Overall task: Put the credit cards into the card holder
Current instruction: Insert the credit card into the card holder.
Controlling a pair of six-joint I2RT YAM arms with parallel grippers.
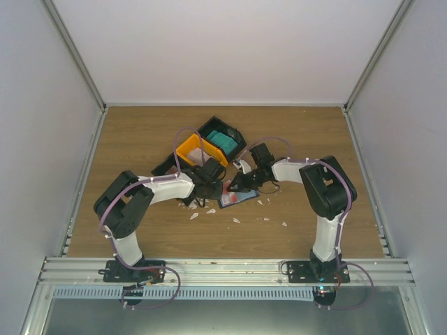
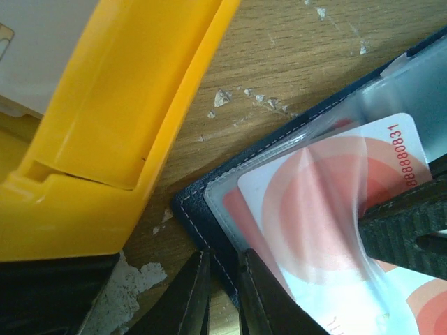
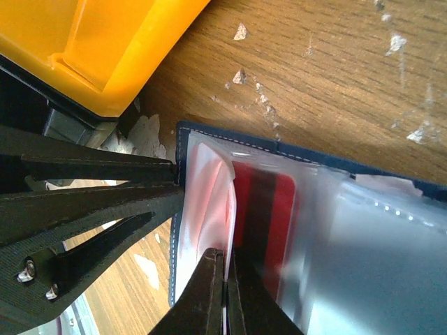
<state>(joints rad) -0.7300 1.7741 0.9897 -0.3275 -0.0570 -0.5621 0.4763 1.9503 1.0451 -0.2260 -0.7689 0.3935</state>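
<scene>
The navy card holder (image 1: 235,197) lies open on the wood between both arms. My left gripper (image 2: 225,257) is shut on its stitched navy edge (image 2: 192,206); its black fingers (image 3: 91,185) show from the side in the right wrist view. My right gripper (image 3: 225,255) is shut on a white credit card with red blotches (image 3: 206,202), which stands on edge at a clear sleeve of the card holder (image 3: 279,145). The same card (image 2: 314,202) shows partly under the clear plastic. A red card with a dark stripe (image 3: 276,209) sits inside a sleeve. Teal cards (image 1: 225,142) lie in the black bin.
An orange bin (image 1: 190,150) stands close behind the card holder, its wall (image 2: 119,105) near my left fingers. The black bin (image 1: 234,132) sits beside it. Small white scraps (image 1: 236,220) dot the wood in front. Grey walls enclose the table.
</scene>
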